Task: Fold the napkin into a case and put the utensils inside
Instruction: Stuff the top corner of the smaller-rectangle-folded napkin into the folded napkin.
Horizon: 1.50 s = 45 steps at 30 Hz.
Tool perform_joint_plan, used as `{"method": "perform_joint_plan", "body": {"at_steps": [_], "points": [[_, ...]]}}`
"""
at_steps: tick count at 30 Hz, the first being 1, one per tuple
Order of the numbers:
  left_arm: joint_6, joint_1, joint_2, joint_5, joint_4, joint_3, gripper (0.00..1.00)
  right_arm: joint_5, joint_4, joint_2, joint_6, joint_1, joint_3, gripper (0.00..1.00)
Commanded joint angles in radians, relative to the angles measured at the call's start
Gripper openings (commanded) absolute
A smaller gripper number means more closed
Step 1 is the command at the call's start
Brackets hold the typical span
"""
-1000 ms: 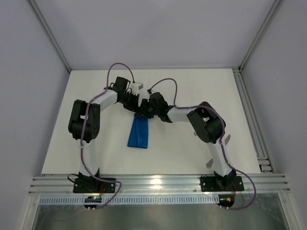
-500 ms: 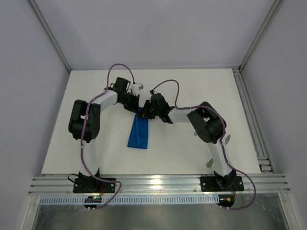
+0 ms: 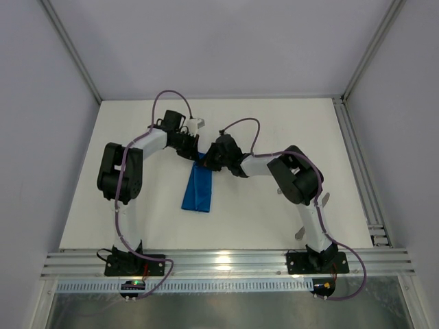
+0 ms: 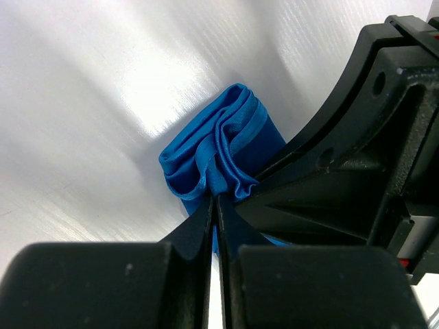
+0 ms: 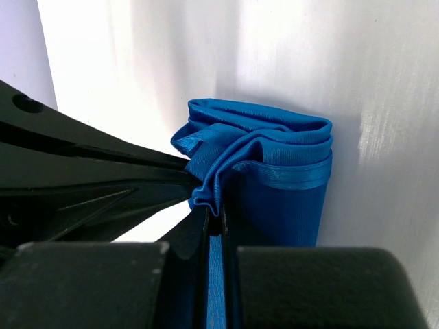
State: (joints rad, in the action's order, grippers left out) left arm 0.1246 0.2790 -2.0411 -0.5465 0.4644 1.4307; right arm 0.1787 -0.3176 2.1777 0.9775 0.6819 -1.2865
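Observation:
The bright blue napkin (image 3: pixel 199 192) lies as a narrow folded strip in the middle of the white table, running from near to far. Both grippers meet at its far end. My left gripper (image 3: pixel 195 153) is shut on a bunched fold of the napkin (image 4: pixel 223 147), pinched between its fingertips (image 4: pixel 215 200). My right gripper (image 3: pixel 208 162) is shut on the same end from the other side, with the napkin (image 5: pixel 274 171) puckered at its tips (image 5: pixel 216 214). The two grippers nearly touch each other. The utensils are mostly hidden by my right arm.
The right gripper's black body (image 4: pixel 357 157) fills the right of the left wrist view, and the left gripper's body (image 5: pixel 75 178) fills the left of the right wrist view. An aluminium rail (image 3: pixel 226 262) runs along the near edge. Frame posts (image 3: pixel 357 157) line the right side.
My right gripper has shut on the napkin's far end. My left gripper has stayed where it was. The rest of the strip lies as before.

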Motion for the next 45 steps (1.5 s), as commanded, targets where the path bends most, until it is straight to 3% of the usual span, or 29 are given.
{"method": "perform_joint_plan", "body": {"at_steps": [1,8,15,25,31,35,40,45], "points": [[0.007,0.011,0.042,-0.076,0.114,-0.004,0.02,-0.099,-0.067,0.008,0.029,-0.039,-0.004,0.04],[0.026,0.011,0.055,-0.001,0.088,0.014,0.04,-0.071,-0.054,0.024,0.020,-0.038,-0.002,0.04],[-0.008,-0.011,0.062,-0.133,0.108,0.025,0.04,-0.082,-0.055,0.019,0.029,-0.041,-0.010,0.04],[-0.005,-0.012,0.010,-0.127,0.122,0.048,0.05,-0.059,-0.025,0.068,0.061,-0.044,-0.115,0.05],[-0.019,-0.012,-0.022,-0.095,0.102,0.068,0.11,-0.067,-0.041,0.060,0.072,-0.012,-0.086,0.05],[-0.043,-0.015,-0.024,-0.124,0.073,0.063,0.12,-0.021,-0.017,0.062,0.044,0.004,-0.108,0.05],[-0.187,-0.107,-0.019,-0.257,-0.021,0.025,0.11,-0.001,-0.024,0.005,0.007,0.015,-0.007,0.05],[-0.183,-0.118,-0.021,-0.294,-0.033,0.005,0.11,0.169,-0.035,0.065,-0.071,0.034,-0.054,0.05]]}}
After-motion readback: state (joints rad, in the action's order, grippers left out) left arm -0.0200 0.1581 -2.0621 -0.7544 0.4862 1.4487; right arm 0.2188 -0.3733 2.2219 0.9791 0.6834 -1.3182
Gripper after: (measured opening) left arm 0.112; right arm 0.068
